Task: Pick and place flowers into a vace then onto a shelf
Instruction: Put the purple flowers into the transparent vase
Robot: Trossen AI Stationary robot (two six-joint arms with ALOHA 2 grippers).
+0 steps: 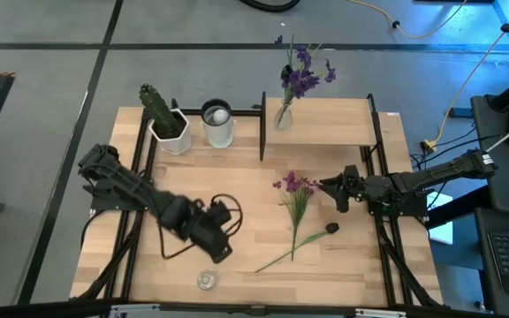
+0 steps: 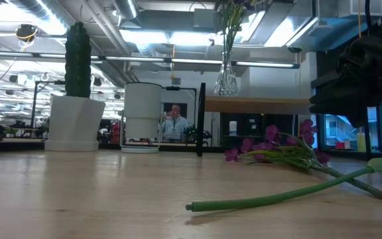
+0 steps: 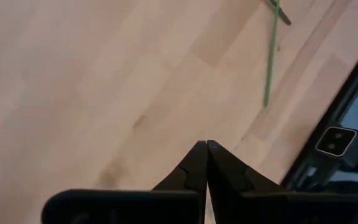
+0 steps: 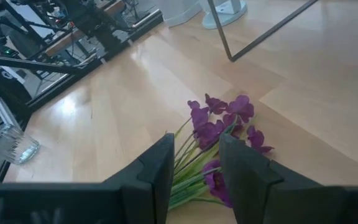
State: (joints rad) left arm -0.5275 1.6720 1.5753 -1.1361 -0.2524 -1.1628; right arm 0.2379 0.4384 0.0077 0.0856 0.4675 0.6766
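The pinker flowers (image 1: 295,189) lie flat on the tabletop, their long green stems (image 2: 277,197) running toward the near edge. The darker violet flowers (image 1: 304,76) stand in a clear glass vase (image 1: 283,117) on the shelf (image 1: 334,124). My right gripper (image 4: 196,142) is open and hovers just right of and above the pinker blooms (image 4: 219,121), touching nothing. My left gripper (image 3: 207,147) is shut and sits over bare wood near the table's near left part (image 1: 219,244). A stem end (image 3: 270,56) shows ahead of it.
A green cactus in a white pot (image 1: 164,119) and a white cup (image 1: 217,124) stand at the far edge, left of the shelf. A small glass (image 1: 205,280) sits at the near edge. Black frame posts (image 1: 262,124) border the shelf. A person shows far behind (image 2: 174,121).
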